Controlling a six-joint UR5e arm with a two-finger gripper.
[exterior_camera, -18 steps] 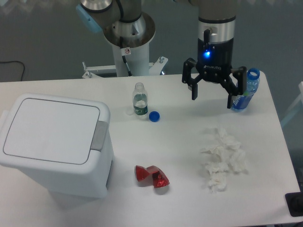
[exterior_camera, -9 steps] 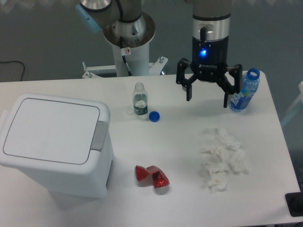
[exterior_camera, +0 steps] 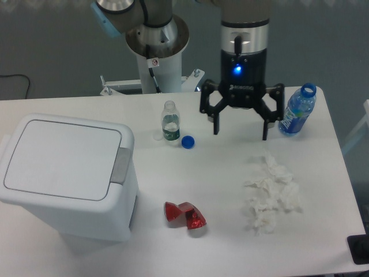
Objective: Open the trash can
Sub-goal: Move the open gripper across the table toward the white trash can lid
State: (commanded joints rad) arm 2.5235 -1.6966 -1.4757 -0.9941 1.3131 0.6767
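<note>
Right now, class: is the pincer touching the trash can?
Apart. The fixed camera shows the open pincer far right of the trash can, with the small clear bottle and a blue cap between them.

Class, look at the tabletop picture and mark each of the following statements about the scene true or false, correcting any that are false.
1. The trash can has its lid shut. True.
2. The gripper is holding the blue bottle. False: the gripper is open and empty, and the bottle stands apart to its right in the picture.
3. The small clear bottle has no cap on, and a blue cap lies beside it on the table. True.
4. The crumpled white tissue lies inside the trash can. False: it lies on the table, on the right of the picture.
5. A red wrapper lies on the table to the right of the trash can in the picture. True.
</note>
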